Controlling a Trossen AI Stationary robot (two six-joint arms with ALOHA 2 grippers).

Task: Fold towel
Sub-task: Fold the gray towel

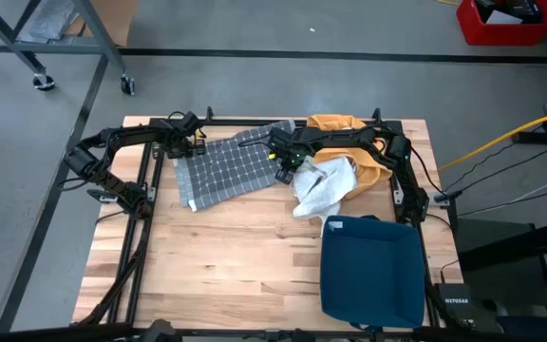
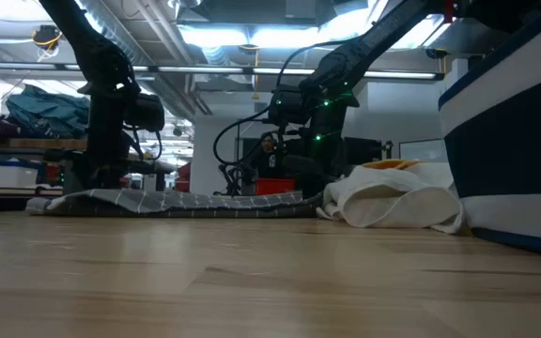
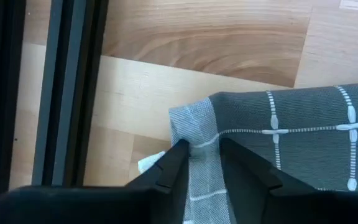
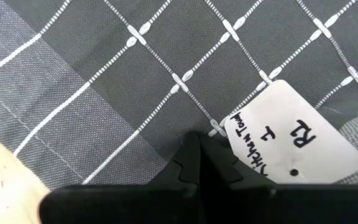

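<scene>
industrial lab: exposed ceiling ducts point(image 2: 205, 38)

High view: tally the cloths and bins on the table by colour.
Grey checked towel: 1
White cloth: 1
Orange cloth: 1
Blue bin: 1
Total: 4

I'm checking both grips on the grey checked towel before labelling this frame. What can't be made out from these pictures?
- High view: the left gripper and right gripper fingertips, too small, hidden by the arms.
- Right wrist view: whether the shut fingers pinch the grey towel; the fingers cover the contact.
- Low view: the towel's fold lines, seen edge-on.
- Right wrist view: the tag, partly cut off.
</scene>
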